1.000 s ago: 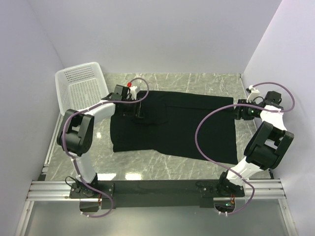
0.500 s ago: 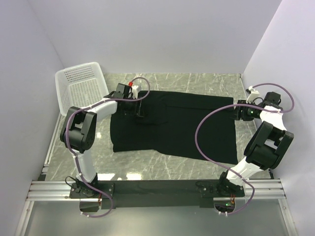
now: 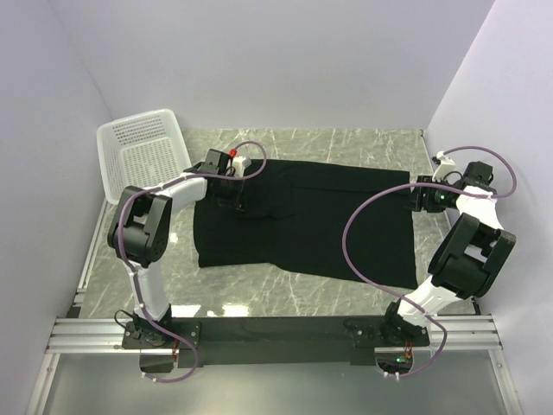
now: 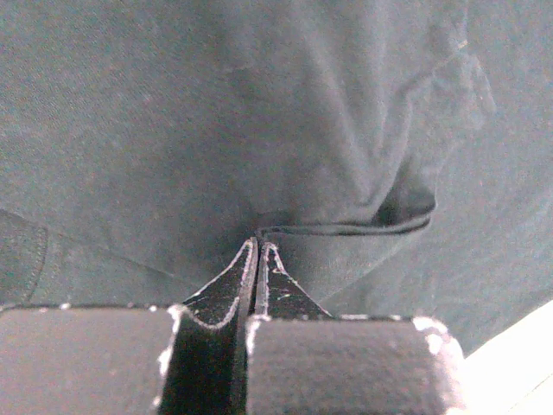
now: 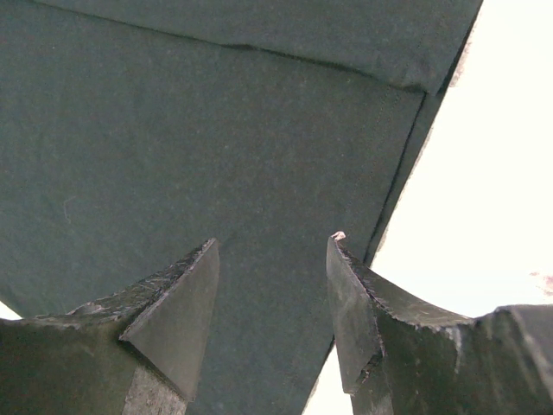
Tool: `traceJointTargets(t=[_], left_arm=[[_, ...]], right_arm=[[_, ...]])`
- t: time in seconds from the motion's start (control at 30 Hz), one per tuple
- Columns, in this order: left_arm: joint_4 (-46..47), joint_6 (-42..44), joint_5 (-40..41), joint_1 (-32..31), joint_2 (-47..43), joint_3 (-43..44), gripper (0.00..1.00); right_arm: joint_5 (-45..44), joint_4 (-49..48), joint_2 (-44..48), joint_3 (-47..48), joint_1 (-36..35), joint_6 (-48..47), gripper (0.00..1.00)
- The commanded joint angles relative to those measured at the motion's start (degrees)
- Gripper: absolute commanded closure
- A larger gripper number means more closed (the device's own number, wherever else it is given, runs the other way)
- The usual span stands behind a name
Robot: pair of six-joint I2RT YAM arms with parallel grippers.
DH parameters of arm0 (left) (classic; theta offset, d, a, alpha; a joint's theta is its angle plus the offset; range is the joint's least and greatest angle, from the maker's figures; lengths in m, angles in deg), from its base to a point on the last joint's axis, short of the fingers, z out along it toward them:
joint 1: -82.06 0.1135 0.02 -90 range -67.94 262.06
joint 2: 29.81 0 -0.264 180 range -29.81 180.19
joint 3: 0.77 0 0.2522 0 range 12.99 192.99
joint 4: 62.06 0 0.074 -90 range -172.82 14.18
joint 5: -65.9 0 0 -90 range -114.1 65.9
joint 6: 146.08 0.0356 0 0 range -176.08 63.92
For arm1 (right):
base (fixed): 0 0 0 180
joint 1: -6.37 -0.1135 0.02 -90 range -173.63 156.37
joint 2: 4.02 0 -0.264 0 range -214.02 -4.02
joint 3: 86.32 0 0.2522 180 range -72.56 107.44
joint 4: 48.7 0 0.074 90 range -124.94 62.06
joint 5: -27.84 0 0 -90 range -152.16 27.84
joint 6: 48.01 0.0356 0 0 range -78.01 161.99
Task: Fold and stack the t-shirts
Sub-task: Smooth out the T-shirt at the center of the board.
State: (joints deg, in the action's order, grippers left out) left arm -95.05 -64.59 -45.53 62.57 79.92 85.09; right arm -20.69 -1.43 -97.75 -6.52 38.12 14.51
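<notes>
- Your black shirt (image 3: 320,225) lies spread out flat on the gray stone table (image 3: 346,143), in the middle of it.
- Your left gripper (image 3: 242,199) is over the far left part of the shirt, near the far edge.
- In the left wrist view its two fingers (image 4: 229,281) are pressed together. They pinch a small fold of the shirt at their tips.
- The cloth around that pinch is bunched up into soft wrinkles.
- Your right gripper (image 3: 413,197) is at the far right corner of the shirt.
- In the right wrist view its fingers (image 5: 181,303) are spread wide apart, with nothing between them.
- The side edge of the shirt runs just beside the right-hand finger in that view. One finger is over the dark cloth and the other is at the edge, next to the bright table.
- Those fingers do not touch the cloth.
- A white basket (image 3: 143,160) sits tilted in the far left corner, near the shirt but not touching it.
</notes>
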Motion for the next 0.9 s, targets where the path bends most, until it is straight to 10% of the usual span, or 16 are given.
traceJointTargets(t=[0.0, 0.5, 0.87], left_arm=[[-1.2, 3.0, -2.4, -0.3, -4.6, -0.9, 0.99], [-6.0, 10.6, -11.3, -0.2, -11.3, -6.1, 0.97], [-12.6, 13.5, -9.7, -0.2, -15.5, -5.6, 0.58]], right_arm=[[1.1, -1.1, 1.7, -0.6, -0.1, 0.3, 0.41], [1.9, -1.4, 1.7, -0.9, -0.1, 0.3, 0.41], [2.6, -2.2, 1.8, -1.3, -0.1, 0.8, 0.41]])
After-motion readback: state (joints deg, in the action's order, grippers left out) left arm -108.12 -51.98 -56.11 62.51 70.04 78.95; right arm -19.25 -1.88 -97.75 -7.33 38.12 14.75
